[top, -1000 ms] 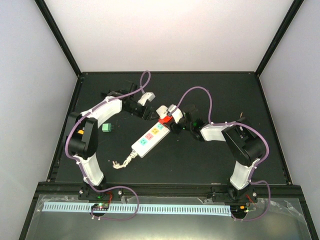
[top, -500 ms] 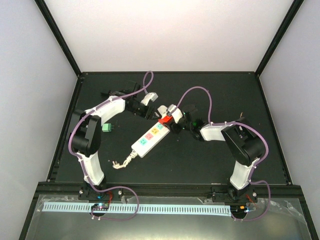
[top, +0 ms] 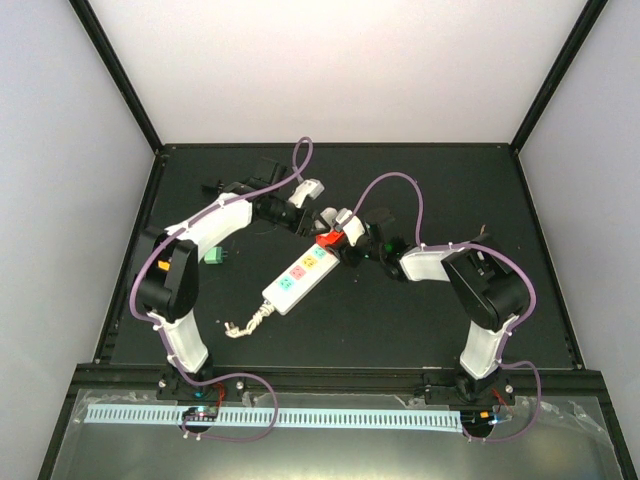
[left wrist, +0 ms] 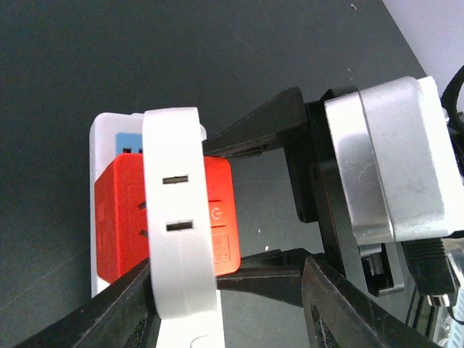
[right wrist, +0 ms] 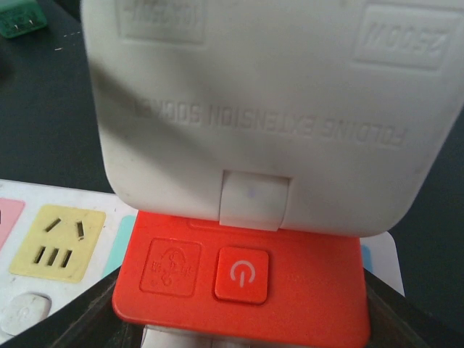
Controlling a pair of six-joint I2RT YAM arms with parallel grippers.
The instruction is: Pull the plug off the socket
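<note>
The socket (top: 293,279) is a long white strip with coloured faces lying diagonally mid-table. The plug (top: 324,239), a red block with a white flip-up part (left wrist: 177,217), sits in the socket's far end (left wrist: 101,130). My right gripper (top: 342,240) is shut on the red block (right wrist: 246,275), one black finger on each side. My left gripper (top: 311,213) is open around the white part. That part rests against the left finger (left wrist: 123,312), with a wide gap to the other finger (left wrist: 348,312).
A small green plug (top: 213,256) lies left of the socket, near the left arm. The socket's frayed cord stub (top: 245,325) trails toward the near side. Black frame rails and pale walls bound the table.
My left gripper has moved right to the plug and its jaws have narrowed around the white part. The right gripper and the socket have stayed put.
</note>
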